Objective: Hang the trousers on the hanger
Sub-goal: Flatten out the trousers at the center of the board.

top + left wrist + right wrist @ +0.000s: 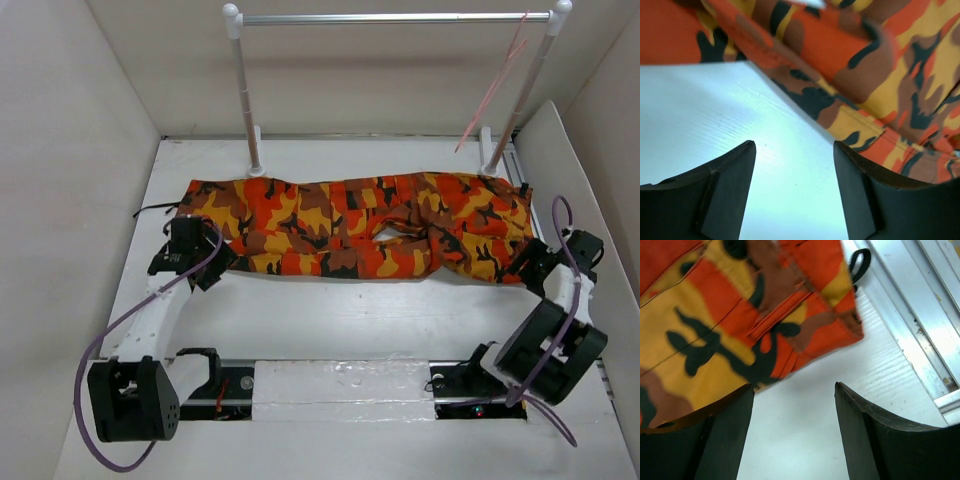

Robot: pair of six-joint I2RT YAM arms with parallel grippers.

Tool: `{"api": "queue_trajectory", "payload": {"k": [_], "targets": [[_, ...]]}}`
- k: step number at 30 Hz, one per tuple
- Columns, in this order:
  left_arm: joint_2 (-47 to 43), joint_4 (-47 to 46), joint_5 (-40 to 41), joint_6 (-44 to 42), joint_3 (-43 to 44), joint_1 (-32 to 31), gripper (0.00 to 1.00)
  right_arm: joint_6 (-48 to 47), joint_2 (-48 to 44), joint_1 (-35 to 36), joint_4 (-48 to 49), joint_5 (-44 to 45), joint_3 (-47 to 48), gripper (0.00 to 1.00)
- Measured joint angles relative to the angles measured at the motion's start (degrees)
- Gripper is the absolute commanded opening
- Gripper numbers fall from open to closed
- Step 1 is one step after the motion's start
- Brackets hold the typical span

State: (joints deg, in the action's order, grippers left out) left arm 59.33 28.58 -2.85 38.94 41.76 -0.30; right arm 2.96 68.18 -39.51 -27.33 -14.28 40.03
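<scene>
Both arms bend forward to the camouflage trousers (360,225) lying mid-frame; left gripper (192,252) at their lower-left edge, right gripper (530,262) at lower right, both spread wide, empty.

The trousers (360,225) carry a camouflage print of orange, red, yellow and brown blotches crossed by black streaks, with a small black loop (860,262) at their right end, all set against the plain white table (330,320). At the far right the hanger (490,88) is a thin pale pink, next to a silver rail (395,18) with white posts, and the walls (60,120) behind are cream. The left gripper (794,144) and right gripper (794,386) are matt black, the arms (150,320) mix black and white parts, and each trails a purple cable (100,400).
</scene>
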Motion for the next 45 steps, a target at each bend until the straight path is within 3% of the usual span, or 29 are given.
{"api": "queue_trajectory", "payload": {"k": [4, 9, 12, 13, 15, 16, 20, 24, 29, 34, 45], "targets": [[3.2, -5.4, -4.4, 0.6, -6.2, -0.1, 0.62, 1.4, 9.2, -0.8, 3.3, 0.6, 1.6, 0.69], [11.1, -13.2, -5.7, 1.2, -7.3, -1.6, 0.62, 1.8, 16.3, -0.1, 5.3, 1.5, 4.1, 0.63], [16.4, -17.2, -5.9, 1.6, -7.0, -1.6, 0.52, 1.7, 17.4, -0.1, 5.9, 1.9, 5.0, 0.34], [17.5, -17.9, -6.2, 1.8, -6.1, -1.6, 0.47, 1.8, 18.0, -0.1, 6.0, 2.1, 5.5, 0.15], [19.5, -20.4, -5.6, 2.1, -4.9, -1.6, 0.26, 1.4, 19.6, -0.1, 6.0, 2.0, 6.8, 0.00], [20.3, -21.4, -5.1, 2.1, -4.5, -1.6, 0.00, 1.4, 20.7, -0.1, 5.9, 1.9, 7.6, 0.00], [22.8, -21.5, -3.9, 2.0, -1.4, -1.7, 0.00, -0.3, 22.2, 0.2, 4.2, 1.9, 11.1, 0.00], [21.2, -19.9, -3.0, 2.0, 2.7, -1.9, 0.00, -3.4, 18.1, 1.2, -2.1, 4.1, 16.6, 0.00], [10.6, -16.0, -2.6, 1.8, 6.8, -2.0, 0.00, -6.0, 14.0, 7.4, -9.4, 11.6, 32.4, 0.00], [3.5, -11.7, -2.3, -0.1, 12.2, -1.8, 0.00, -8.8, 18.8, 11.4, -16.4, 14.0, 48.4, 0.00], [-5.2, 3.7, -2.2, -5.7, 13.8, -0.9, 0.00, -14.6, 25.1, 10.7, -35.8, 16.9, 57.8, 0.00]]}}
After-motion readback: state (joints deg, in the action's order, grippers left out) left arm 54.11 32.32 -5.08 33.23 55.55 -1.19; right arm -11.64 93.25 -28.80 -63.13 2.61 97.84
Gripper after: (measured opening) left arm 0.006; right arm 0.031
